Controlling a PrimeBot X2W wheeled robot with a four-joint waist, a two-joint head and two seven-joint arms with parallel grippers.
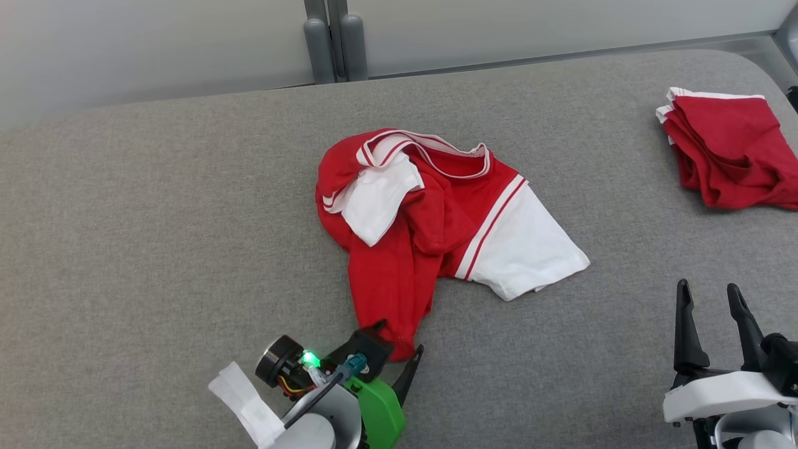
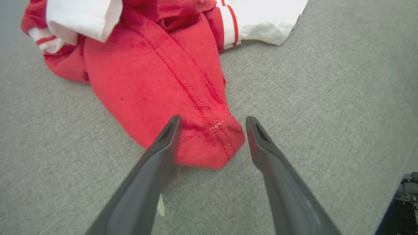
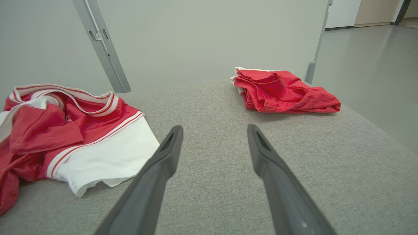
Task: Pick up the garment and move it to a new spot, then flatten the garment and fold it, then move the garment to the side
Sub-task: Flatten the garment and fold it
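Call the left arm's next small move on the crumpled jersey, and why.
Probably ease the left gripper down and close on the red hem corner. Its jaws stand open with that corner of the crumpled jersey lying between its fingers on the grey surface, ungripped; the right gripper sits open, well clear.

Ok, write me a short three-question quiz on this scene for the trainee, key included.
1. Which gripper has its tips at the red hem of the crumpled red-and-white shirt: the left gripper or the right gripper?
2. True or false: the left gripper is shut on the shirt.
3. The folded red garment lies: A) at the robot's far right, B) at its far left, C) under the shirt.
Key: 1 left gripper; 2 false; 3 A.
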